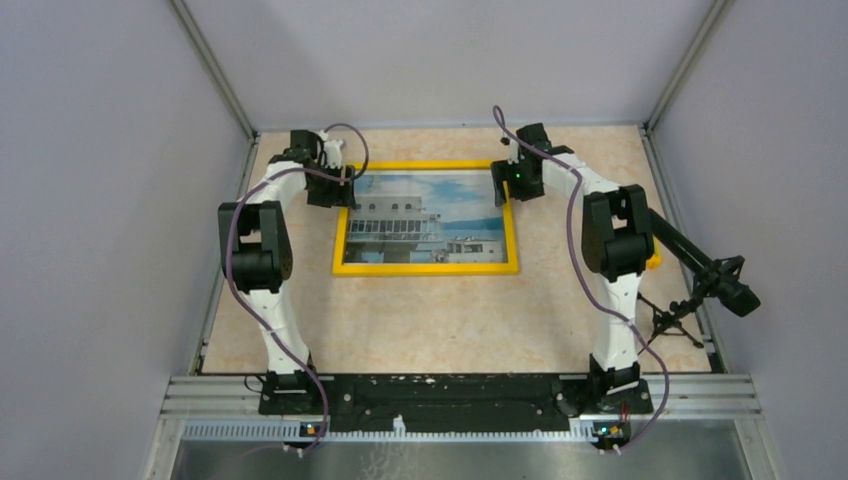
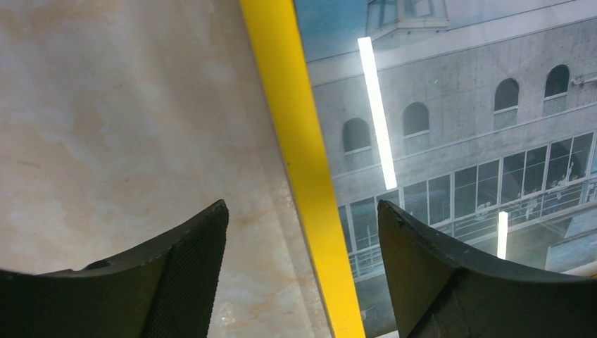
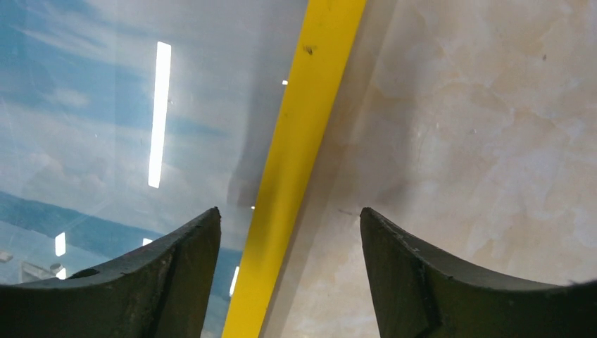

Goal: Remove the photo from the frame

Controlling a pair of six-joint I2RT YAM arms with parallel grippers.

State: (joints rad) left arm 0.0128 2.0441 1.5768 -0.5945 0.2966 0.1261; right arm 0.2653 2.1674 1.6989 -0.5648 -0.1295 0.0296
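The frame (image 1: 425, 268) lies flat, face up, in the middle of the table, its yellow border around the photo (image 1: 425, 220) of a white building under blue sky. My left gripper (image 1: 340, 190) hangs over the frame's left side. In the left wrist view that gripper (image 2: 303, 218) is open, its fingers (image 2: 186, 271) straddling the yellow border (image 2: 303, 155) with gaps on both sides. My right gripper (image 1: 512, 185) hangs over the frame's right side. It is open too (image 3: 290, 215), one finger over the photo (image 3: 105, 105), the other over the table, the border (image 3: 296, 148) between them.
The tabletop (image 1: 420, 320) is beige marble pattern, walled by grey panels on three sides. A black telescope on a small tripod (image 1: 705, 285) stands at the right edge, next to a small yellow block (image 1: 654, 262). The arm bases sit on the black rail (image 1: 440, 390) at the near edge.
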